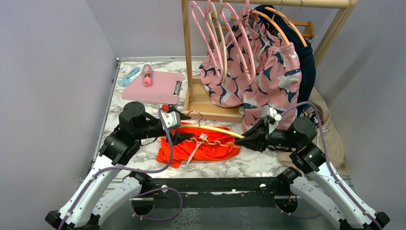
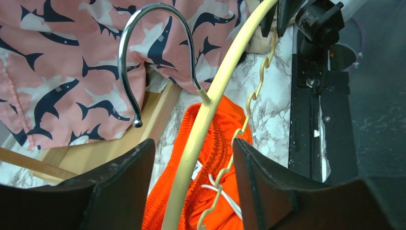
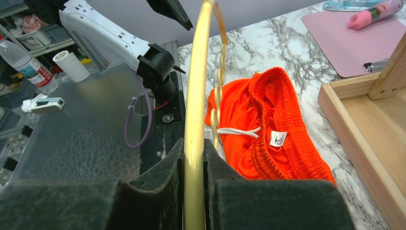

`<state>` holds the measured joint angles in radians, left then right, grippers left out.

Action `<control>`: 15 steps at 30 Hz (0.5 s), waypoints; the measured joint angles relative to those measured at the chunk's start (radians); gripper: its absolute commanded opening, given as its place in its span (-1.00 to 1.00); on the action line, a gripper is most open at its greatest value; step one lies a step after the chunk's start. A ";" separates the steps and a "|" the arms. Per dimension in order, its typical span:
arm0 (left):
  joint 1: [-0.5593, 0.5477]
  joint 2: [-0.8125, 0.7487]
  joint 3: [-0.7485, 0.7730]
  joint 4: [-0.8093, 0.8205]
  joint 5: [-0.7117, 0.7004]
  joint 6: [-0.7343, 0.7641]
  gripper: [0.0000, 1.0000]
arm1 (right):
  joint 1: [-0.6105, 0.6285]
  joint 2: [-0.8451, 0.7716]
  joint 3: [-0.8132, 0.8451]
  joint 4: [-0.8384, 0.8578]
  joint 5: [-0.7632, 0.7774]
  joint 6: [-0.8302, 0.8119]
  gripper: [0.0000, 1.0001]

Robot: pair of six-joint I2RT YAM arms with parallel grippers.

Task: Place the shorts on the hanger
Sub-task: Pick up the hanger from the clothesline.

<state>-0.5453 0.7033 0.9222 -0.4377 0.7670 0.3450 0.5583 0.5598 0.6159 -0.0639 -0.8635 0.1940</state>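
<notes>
With right gripper (image 3: 194, 148) clamped on the hanger (image 1: 218, 129) across frame centre, left gripper (image 2: 193, 148) apart astride its bar below the hook (image 2: 123, 57), and the shorts (image 1: 174, 151) crumpled just beneath, risks twisting the hanger loose or snagging the drawstring (image 3: 239, 130) through an off-centre squeeze.

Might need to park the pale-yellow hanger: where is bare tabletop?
Bare marble tabletop shows between the bright orange-red fabric shorts and the near edge. A narrower strip lies between the flat pink clipboard and the left arm. Crowded right: wooden rack base, pink shark-print shorts, beige garment.
</notes>
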 measured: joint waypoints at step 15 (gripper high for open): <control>-0.005 0.017 -0.011 -0.010 0.015 0.020 -0.14 | 0.011 -0.006 -0.004 0.003 -0.008 0.000 -0.99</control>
<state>-0.5507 0.7200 0.9112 -0.4477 0.7818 0.3649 0.5690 0.5533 0.6121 -0.0608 -0.8711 0.1940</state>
